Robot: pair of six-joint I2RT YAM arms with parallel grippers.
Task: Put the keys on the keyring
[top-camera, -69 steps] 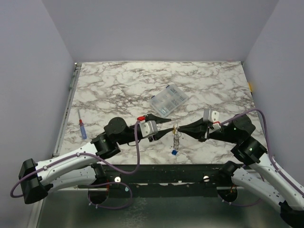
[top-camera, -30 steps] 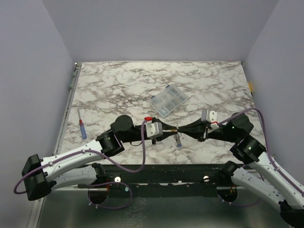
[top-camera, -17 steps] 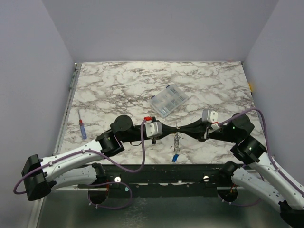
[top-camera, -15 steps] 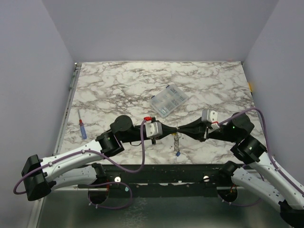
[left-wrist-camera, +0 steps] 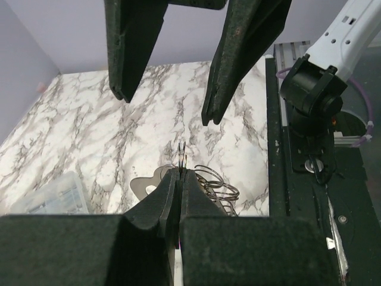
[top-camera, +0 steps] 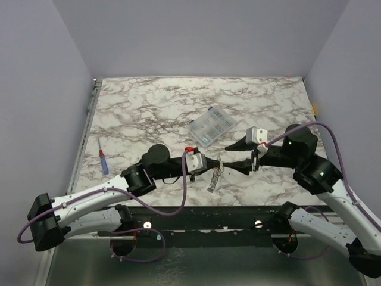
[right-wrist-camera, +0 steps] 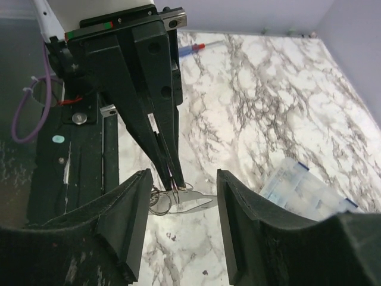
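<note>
The keyring [top-camera: 214, 177], a bunch of thin silvery wire loops, dangles from my left gripper [top-camera: 218, 163], which is shut on its top ring above the table's front part. In the left wrist view the pads [left-wrist-camera: 169, 187] pinch a thin ring, and the keyring's coils [left-wrist-camera: 219, 186] hang just behind. A flat silvery key-like piece [left-wrist-camera: 144, 186] with a hole hangs beside them; no coloured key head shows. My right gripper [top-camera: 227, 155] faces the left one, open, its fingers astride the left fingertips without touching the keyring [right-wrist-camera: 159, 201].
A clear compartment box [top-camera: 211, 125] lies behind the grippers on the marble table [top-camera: 149, 101]. A blue-handled screwdriver [top-camera: 103, 162] rests near the left edge. The black rail [top-camera: 196, 214] runs along the near edge under both arms.
My right gripper has opened and let go of the ring, lifting slightly. The left gripper has shut on the ring and now holds it alone; the dangling chain has swung left.
</note>
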